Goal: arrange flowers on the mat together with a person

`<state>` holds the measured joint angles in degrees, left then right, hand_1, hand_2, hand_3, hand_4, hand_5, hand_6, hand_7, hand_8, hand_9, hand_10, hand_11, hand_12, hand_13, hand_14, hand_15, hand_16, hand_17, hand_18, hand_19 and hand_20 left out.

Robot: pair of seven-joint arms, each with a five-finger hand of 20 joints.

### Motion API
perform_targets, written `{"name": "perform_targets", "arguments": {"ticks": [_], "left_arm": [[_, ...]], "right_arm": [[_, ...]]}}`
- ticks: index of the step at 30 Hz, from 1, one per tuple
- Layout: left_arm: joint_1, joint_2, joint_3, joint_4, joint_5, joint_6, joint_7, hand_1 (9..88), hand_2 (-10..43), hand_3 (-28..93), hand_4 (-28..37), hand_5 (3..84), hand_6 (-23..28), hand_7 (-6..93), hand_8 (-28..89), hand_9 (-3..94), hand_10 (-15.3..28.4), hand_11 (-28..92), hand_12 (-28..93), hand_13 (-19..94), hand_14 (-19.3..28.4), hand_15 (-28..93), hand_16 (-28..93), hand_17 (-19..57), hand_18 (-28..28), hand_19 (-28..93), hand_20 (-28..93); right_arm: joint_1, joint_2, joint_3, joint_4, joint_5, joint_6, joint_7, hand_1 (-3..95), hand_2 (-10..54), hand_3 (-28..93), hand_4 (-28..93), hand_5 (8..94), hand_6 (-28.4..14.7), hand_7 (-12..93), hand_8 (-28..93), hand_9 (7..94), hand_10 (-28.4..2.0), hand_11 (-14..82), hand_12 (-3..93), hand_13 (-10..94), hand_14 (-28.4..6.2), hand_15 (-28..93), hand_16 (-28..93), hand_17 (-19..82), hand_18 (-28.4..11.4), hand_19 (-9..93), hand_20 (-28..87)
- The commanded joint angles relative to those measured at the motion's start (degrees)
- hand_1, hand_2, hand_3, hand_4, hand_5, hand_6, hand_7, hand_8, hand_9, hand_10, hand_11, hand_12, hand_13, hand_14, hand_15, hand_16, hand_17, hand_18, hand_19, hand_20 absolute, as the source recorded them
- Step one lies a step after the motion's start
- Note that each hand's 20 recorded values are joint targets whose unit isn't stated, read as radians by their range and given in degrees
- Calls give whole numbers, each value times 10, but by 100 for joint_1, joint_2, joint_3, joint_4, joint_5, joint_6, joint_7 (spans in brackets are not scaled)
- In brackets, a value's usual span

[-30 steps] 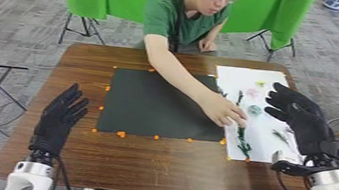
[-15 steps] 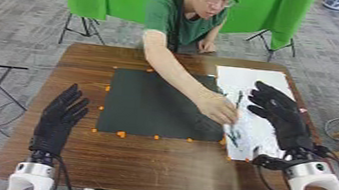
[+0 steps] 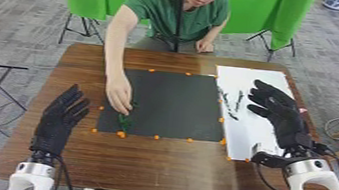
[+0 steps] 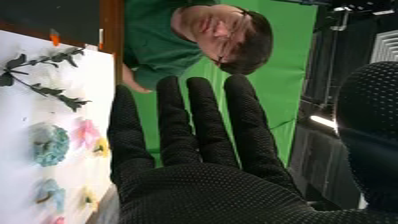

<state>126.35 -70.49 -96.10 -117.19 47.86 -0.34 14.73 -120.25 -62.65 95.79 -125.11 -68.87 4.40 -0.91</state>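
The person's hand [image 3: 119, 94] has crossed from the white sheet [image 3: 253, 80] to the mat [image 3: 176, 101], bringing a green sprig [image 3: 125, 123] to the mat's near left corner, fingers at its far end. That likely starts the arrangement's greenery. Leafy stems [image 4: 55, 92], a teal flower [image 4: 51, 145] and a pink flower [image 4: 85, 133] remain on the sheet, along the counter's right edge. The right robot hand [image 3: 276, 107] has shifted inward above it, open and empty; the left robot hand [image 3: 55, 122] stays open by the counter's left edge.
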Motion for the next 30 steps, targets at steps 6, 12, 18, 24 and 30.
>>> {"name": "perform_targets", "arguments": {"ticks": [6, 12, 18, 24, 30], "left_arm": [[22, -67, 25, 36, 2, -92, -64, 294, -57, 673, -282, 303, 47, 129, -84, 206, 95, 197, 133, 189, 123, 236, 36, -99, 200, 406, 90], [87, -83, 19, 8, 7, -41, -69, 293, -57, 674, -282, 303, 47, 129, -83, 205, 95, 196, 133, 189, 124, 234, 36, -99, 200, 405, 90], [1, -82, 36, 43, 9, -34, -49, 293, -56, 674, -282, 304, 47, 127, -83, 206, 95, 197, 133, 189, 124, 235, 37, -100, 200, 405, 90], [52, -83, 67, 5, 17, 13, -55, 293, -56, 675, -282, 302, 47, 126, -82, 204, 95, 195, 133, 190, 124, 237, 37, -100, 200, 405, 91], [65, -127, 49, 5, -9, -3, -40, 292, -56, 675, -282, 294, 45, 127, -83, 202, 94, 193, 135, 190, 125, 238, 37, -100, 201, 407, 92]], "right_arm": [[-150, -79, 58, -37, -45, -40, 34, 187, -37, 835, -259, 363, -49, 164, -104, 338, -144, 120, 204, 270, -116, 156, 296, 40, -215, 394, 214], [-183, -128, 51, -36, -60, -120, 61, 188, -37, 833, -259, 362, -49, 164, -104, 337, -144, 119, 204, 271, -117, 165, 291, 40, -215, 396, 214], [-136, -154, -15, -24, -85, -139, 58, 187, -36, 833, -259, 362, -49, 164, -104, 337, -145, 119, 205, 271, -117, 170, 286, 40, -216, 398, 214], [-111, -127, -38, -12, -57, -101, 55, 188, -35, 832, -259, 361, -49, 165, -103, 336, -145, 120, 205, 272, -118, 175, 283, 42, -216, 401, 215], [-161, -164, 53, -44, -66, -132, 54, 187, -35, 833, -259, 361, -50, 165, -104, 337, -145, 121, 204, 275, -118, 181, 280, 44, -215, 404, 215]]}}
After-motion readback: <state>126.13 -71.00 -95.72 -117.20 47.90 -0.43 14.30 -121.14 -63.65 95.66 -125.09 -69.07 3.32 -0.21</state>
